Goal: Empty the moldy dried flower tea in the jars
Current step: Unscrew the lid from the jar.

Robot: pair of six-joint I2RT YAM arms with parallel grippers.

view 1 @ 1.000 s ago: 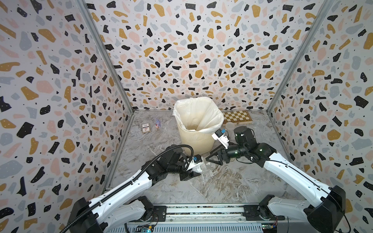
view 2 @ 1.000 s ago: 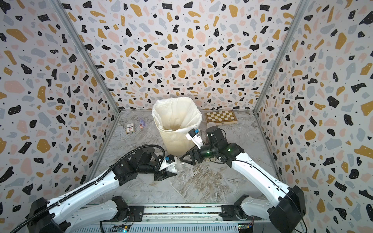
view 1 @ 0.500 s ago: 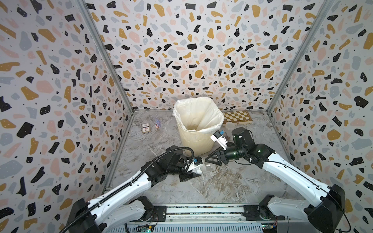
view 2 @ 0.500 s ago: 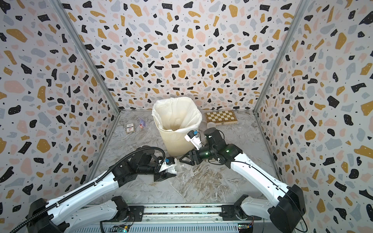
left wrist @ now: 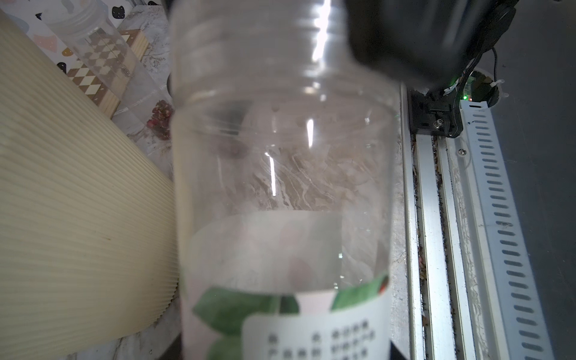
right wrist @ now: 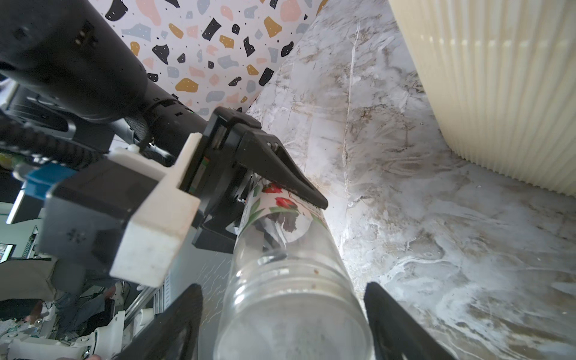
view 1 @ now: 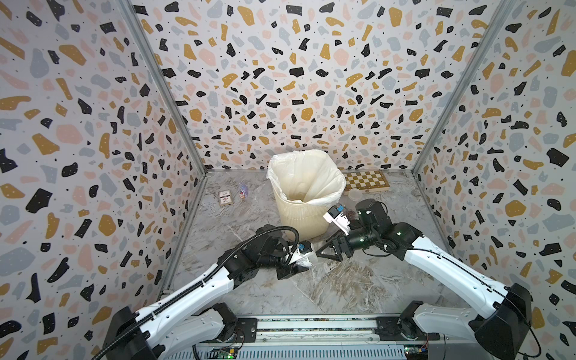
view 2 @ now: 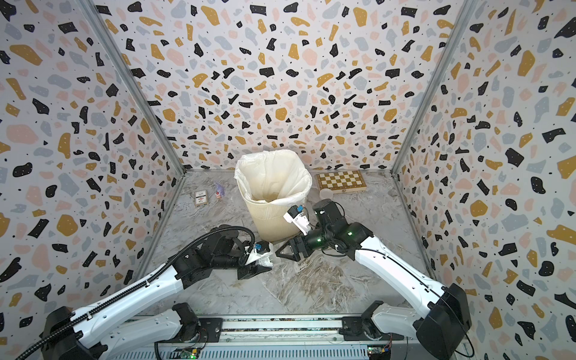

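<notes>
**mossy_k:** ok so what's new here? Looks like the right gripper (view 1: 322,253) has edged in on the small clear plastic jar with the green-and-red flower label (right wrist: 290,274). Its jaws are spread wide, one on each side of the jar's threaded neck, and from the right wrist view they're touching nothing.

**tin_lid:** yep. Compared with a second ago, the right arm sits a touch closer to the worktop's left edge, and its tips are right at the mouth instead of just short of it. Left arm hasn't budged. The left gripper (view 1: 298,265) pinches the jar around its label and holds it sideways, low over the middle of the grey marbled worktop (view 1: 311,293). That's just in front of the tall cream ribbed bin with the white bag (view 1: 299,215).

**mossy_k:** so lid grab incoming?

**tin_lid:** my guess, or a handover. Honestly can't tell if a clear lid is still on that neck. The jar looks nearly see-through, a few dark crumbs at most.

**mossy_k:** where's the actual tea then?

**tin_lid:** the reddish-brown dried flower buds (left wrist: 160,113) I can see sit at the bottom of a second clear jar with a clear lid (left wrist: 90,40). It stands between the bin and the wooden chessboard (view 1: 367,184), toward the far edge. That one's still capped, so I'd say there's plenty left to do.
</notes>
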